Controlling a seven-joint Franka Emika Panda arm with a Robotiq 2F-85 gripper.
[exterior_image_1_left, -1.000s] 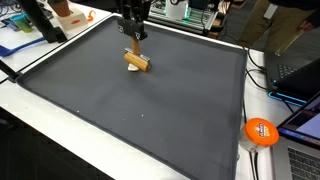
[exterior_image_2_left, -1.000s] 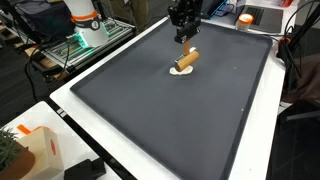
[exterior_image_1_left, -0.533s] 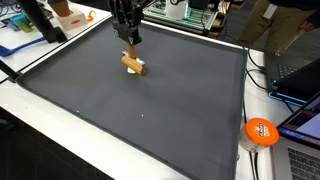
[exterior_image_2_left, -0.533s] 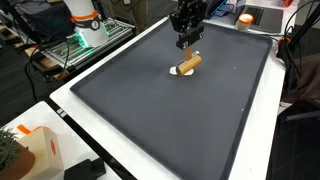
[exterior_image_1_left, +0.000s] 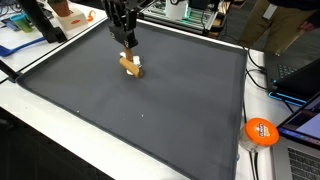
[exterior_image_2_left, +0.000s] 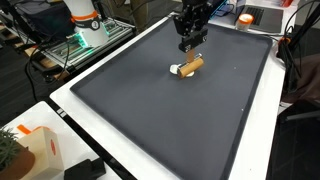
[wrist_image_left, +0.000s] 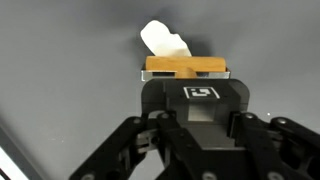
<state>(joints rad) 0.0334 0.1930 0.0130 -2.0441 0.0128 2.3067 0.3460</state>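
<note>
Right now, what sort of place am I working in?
Probably a robotics lab: a dark mat on a white bench, a wire rack of electronics beside it, and laptops at the edge.

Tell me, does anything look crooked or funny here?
The wooden roller gripped by the pincer sits slanted over the dark mat, with a white lump sticking out at one end. Whether it touches the mat is unclear. Nothing looks spilled or broken.
</note>
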